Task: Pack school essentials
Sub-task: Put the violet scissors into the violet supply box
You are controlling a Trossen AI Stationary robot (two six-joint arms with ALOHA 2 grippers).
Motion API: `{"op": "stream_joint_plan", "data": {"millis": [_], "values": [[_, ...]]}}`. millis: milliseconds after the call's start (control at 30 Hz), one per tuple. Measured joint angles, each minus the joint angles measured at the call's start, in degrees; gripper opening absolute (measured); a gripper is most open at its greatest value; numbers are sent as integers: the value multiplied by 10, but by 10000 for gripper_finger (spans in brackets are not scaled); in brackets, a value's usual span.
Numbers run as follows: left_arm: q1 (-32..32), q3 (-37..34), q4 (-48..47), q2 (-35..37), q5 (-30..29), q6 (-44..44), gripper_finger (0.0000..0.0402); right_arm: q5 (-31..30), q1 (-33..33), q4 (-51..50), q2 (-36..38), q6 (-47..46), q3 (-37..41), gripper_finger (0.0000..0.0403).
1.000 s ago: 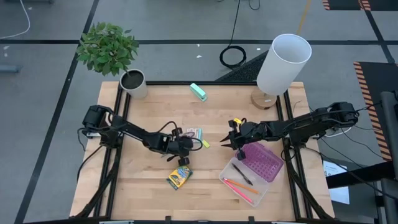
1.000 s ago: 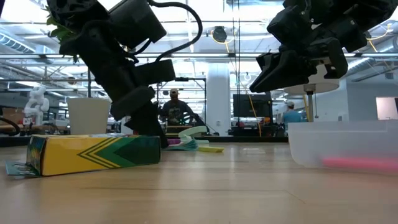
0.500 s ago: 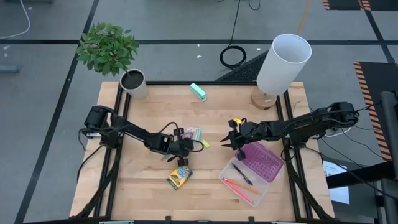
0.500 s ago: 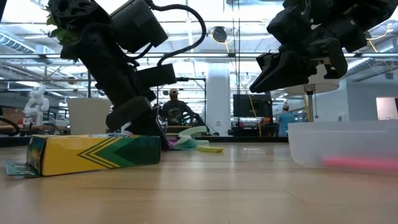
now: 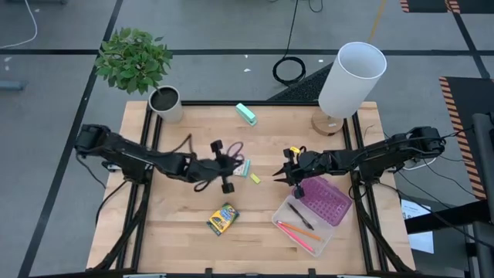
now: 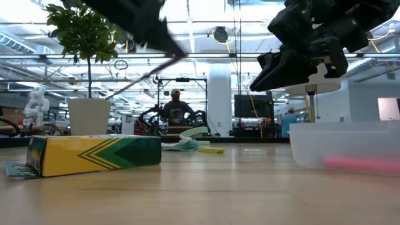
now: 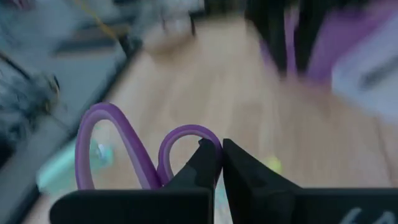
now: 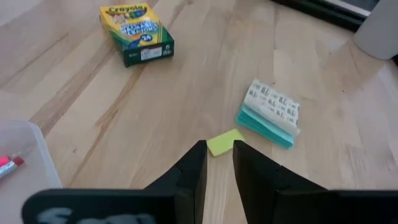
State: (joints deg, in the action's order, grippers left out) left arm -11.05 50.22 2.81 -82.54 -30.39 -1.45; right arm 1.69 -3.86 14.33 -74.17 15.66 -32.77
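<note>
The purple-handled scissors (image 5: 234,148) are lifted off the table at its middle, with my left gripper (image 5: 229,160) shut on them; only their handle loops (image 7: 118,146) show. My right gripper (image 5: 284,174) hovers open, with a narrow gap, above the tiny yellow eraser (image 8: 225,142). Beside the eraser lies the small multicoloured card (image 8: 270,112). The green-yellow crayon box (image 5: 222,218) lies flat nearer the front edge. The red pen and the orange pencil (image 5: 299,232) lie in the clear bin (image 5: 287,210). My left gripper pinches the rim of the scissors' smaller handle loop (image 7: 208,144) between its two fingertips. Both loops stick out beyond the fingers. The scissors are lifted clear of the table; their blades do not show.
A teal block (image 5: 246,113) lies near the far edge. A white lamp (image 5: 351,77) stands at the far right and a potted plant (image 5: 164,103) at the far left. A purple perforated lid (image 5: 326,201) rests on the bin. People show in the room behind the table.
My left gripper has risen from the table by the crayon box, swung toward the far edge and turned, taking the scissors up clear of the wood. The card, the eraser and the crayon box have stayed in place.
</note>
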Motion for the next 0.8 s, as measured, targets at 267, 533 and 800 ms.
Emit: {"op": "stream_joint_plan", "data": {"millis": [267,533,800], "values": [[-14,0,130,43,3,-124,11,1,0,51,0,-32,0,70],[-17,0,272,43,121,-207,7,41,0,117,0,-79,0,70],[-12,0,382,43,223,-262,15,154,23,274,3,-106,0,91]]}}
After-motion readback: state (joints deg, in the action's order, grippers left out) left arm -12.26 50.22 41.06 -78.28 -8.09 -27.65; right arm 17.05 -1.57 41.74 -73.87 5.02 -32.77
